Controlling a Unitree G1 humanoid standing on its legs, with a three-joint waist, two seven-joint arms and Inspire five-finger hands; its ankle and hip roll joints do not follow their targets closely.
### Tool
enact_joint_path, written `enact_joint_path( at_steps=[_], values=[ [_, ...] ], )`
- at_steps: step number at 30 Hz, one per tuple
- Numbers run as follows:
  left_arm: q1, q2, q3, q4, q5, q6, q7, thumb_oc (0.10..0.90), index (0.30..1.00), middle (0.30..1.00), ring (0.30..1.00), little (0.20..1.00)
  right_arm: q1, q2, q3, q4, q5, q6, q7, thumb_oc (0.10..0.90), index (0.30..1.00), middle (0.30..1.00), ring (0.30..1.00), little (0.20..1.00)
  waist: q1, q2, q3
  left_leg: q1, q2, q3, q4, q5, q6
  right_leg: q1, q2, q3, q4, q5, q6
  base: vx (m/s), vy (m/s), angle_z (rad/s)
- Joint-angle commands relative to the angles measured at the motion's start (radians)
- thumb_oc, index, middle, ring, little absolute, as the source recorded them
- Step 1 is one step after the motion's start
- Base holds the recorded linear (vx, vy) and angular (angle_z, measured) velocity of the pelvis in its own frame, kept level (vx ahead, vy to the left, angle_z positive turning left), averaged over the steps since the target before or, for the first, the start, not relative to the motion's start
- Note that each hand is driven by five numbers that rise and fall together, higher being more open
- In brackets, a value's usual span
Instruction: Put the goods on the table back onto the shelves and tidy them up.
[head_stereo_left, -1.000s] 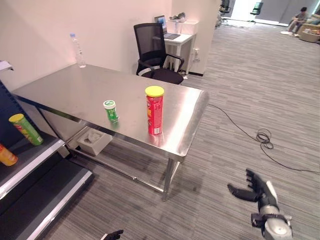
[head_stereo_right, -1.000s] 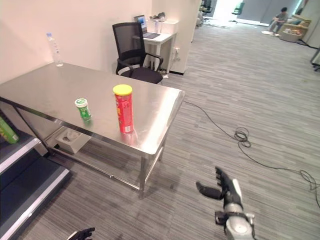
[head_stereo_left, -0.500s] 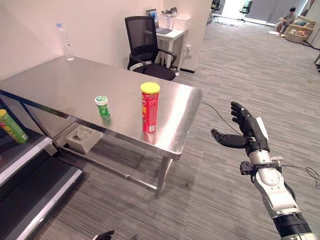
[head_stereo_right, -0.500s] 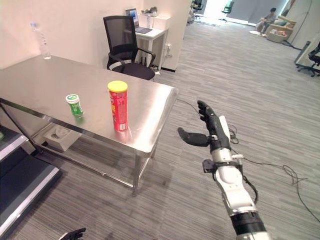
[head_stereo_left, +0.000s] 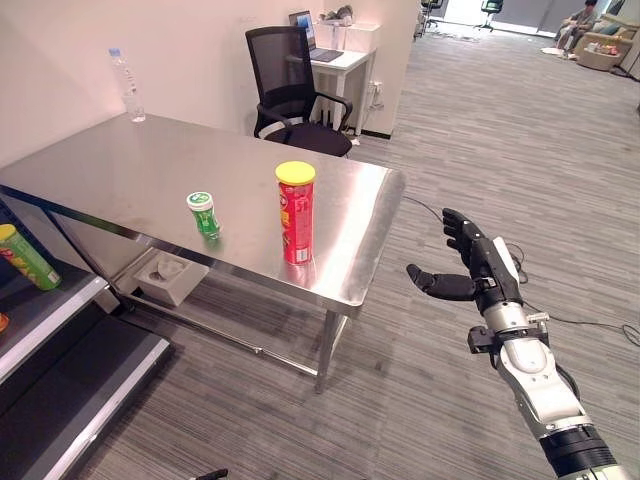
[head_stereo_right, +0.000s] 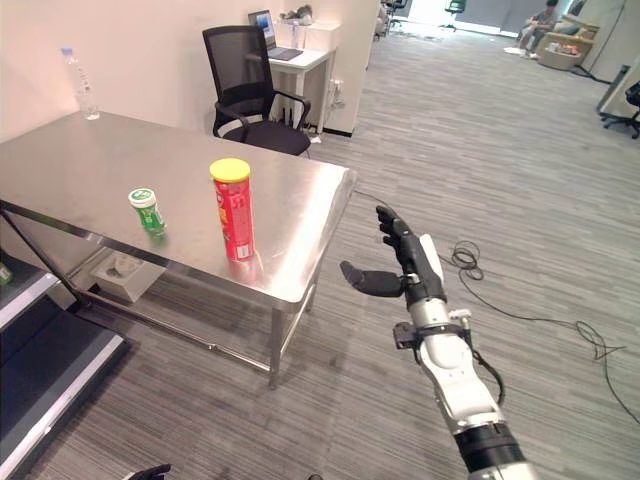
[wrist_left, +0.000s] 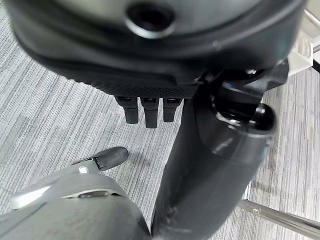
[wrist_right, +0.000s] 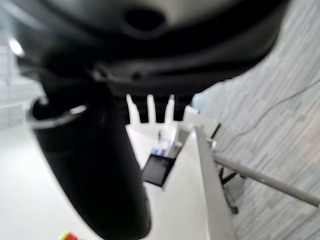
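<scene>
- The right hand (head_stereo_left: 476, 268) is up in the open air off the table's near corner, fingers straight and spread, thumb out to the side, holding nothing. A second ago it hung low near the floor; half a second ago it was already raised, and it now sits slightly lower and a little nearer the table.
- The left hand (wrist_left: 145, 109) hangs low over the carpet, its fingers loosely straight and empty, idle.
- Judged from this, the right arm is lining up a reach; no item has been picked up yet, so the shelving task is still at its start.
- Beyond the right hand's fingertips and to its thumb side stands the red chip can with a yellow lid (head_stereo_left: 296, 213), upright on the steel table (head_stereo_left: 120, 175), well apart from the hand.
- Farther out the same way sits the small green bottle (head_stereo_left: 204, 214), also upright.
- Farthest, at the table's back edge, stands a clear water bottle (head_stereo_left: 126, 85).
- The shelf (head_stereo_left: 48, 310) lies far across from the right hand, already holding a green chip can (head_stereo_left: 25, 258).
- The whole view has shifted between moments, so the camera has moved; the goods have not.
</scene>
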Motion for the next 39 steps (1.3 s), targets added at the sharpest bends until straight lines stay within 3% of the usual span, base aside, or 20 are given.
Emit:
enact_joint_path(
  at_steps=[1,12,23,39],
  values=[
    [-0.073,0.047,-0.05,0.023,0.041,-0.026,0.013,0.8,0.9,0.9,0.9,0.9,-0.232,-0.063,-0.014,-0.067,-0.014,-0.088,-0.011,0.8,0.9,0.9,0.9,0.9,0.008,-0.002,-0.007,0.032,-0.008,-0.03,0.009,-0.122,0.032,-0.011,-0.023,0.038,0.012,-0.034,0.069,-0.02,-0.003,-0.23],
    [-0.103,0.038,-0.075,-0.013,0.032,-0.039,0.022,0.8,0.9,0.9,0.9,0.9,-0.276,-0.079,0.042,-0.072,-0.009,-0.079,0.019,0.8,0.9,0.9,0.9,0.9,0.0,0.004,-0.001,0.025,-0.003,-0.02,0.009,-0.115,0.029,-0.027,-0.018,0.047,0.012,-0.026,0.075,-0.02,0.001,-0.08],
    [-0.091,0.003,-0.107,-0.03,0.04,-0.066,0.03,0.8,0.9,0.9,0.9,0.9,-0.298,-0.22,-0.018,-0.13,-0.017,-0.079,0.006,0.8,0.9,0.9,0.9,0.9,0.061,0.002,-0.002,0.017,-0.007,-0.073,0.009,-0.114,0.037,-0.005,-0.036,-0.039,0.012,-0.023,0.071,0.02,0.001,0.15],
    [-0.047,0.004,-0.082,0.005,-0.005,-0.075,0.055,0.8,0.9,0.9,0.9,0.9,-0.384,-0.239,0.001,-0.066,0.009,-0.097,-0.032,0.8,0.9,0.9,0.9,0.9,0.122,0.005,-0.005,-0.002,-0.029,-0.172,0.009,-0.103,0.034,0.043,-0.065,-0.129,0.012,-0.042,0.061,0.02,0.0,0.24]
  ],
)
